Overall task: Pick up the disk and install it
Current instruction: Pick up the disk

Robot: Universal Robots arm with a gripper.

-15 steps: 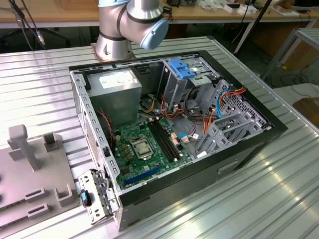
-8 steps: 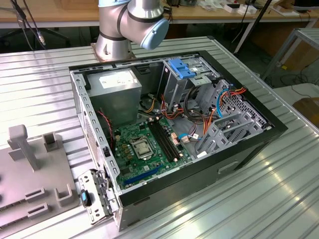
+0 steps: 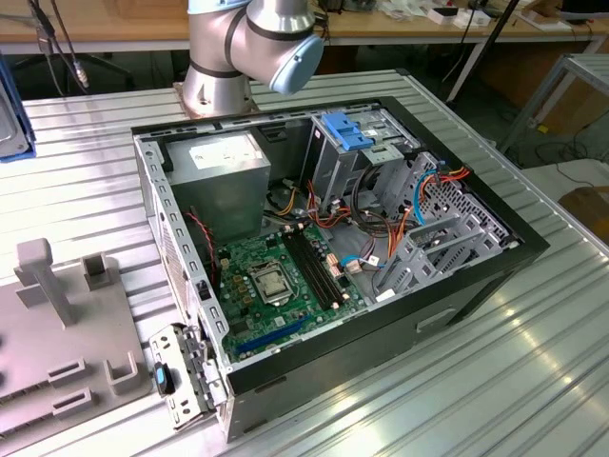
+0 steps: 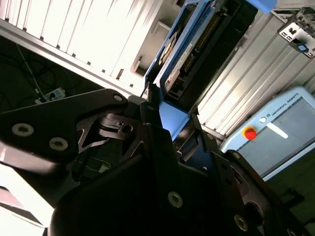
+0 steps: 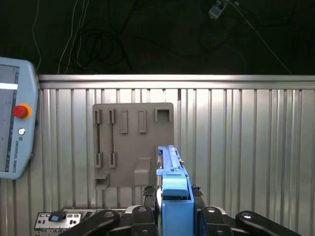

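Fingers (image 5: 197,196) closed on disk (image 5: 170,164), clamped at blue carrier end. Disk held edge-on in first wrist view, long axis extended straight out from fingers, judged raised off ribbed counter (image 5: 246,147). Grey fixture plate (image 5: 128,142) seen beyond disk tip. Open computer case (image 3: 457,295) laid on counter; motherboard (image 3: 257,314), power supply (image 3: 224,186), drive cage (image 3: 328,171) with blue latch (image 3: 344,131) contained inside.

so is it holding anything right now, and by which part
The gripper holds the disk, clamped by one end of its blue carrier frame, the rest sticking out past the grip.
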